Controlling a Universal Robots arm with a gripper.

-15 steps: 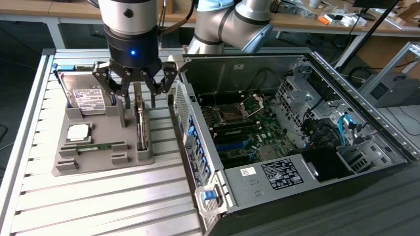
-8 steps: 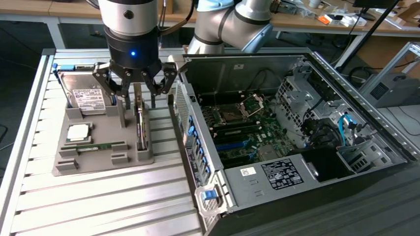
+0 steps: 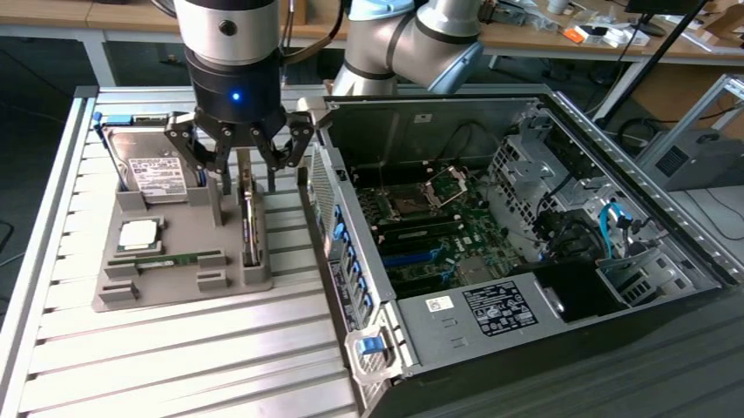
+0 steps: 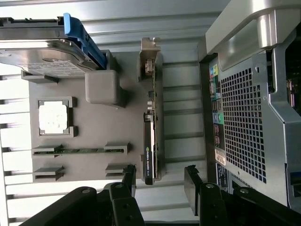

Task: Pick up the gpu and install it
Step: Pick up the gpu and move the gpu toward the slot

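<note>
Arm (image 3: 233,43) vertical, gripper (image 3: 242,170) pointing straight down over the grey tray (image 3: 174,292). Jaws released, straddling the gpu (image 3: 250,231), which stands edge-on in the tray, at 9 o'clock of the PC case (image 3: 337,226) in the exterior view.

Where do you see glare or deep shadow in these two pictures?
Wrist view: the square chip on the grey tray is washed out white by glare. Exterior view: a blue light glows above the pincer, and the interior of the computer case lies partly in shadow.
</note>
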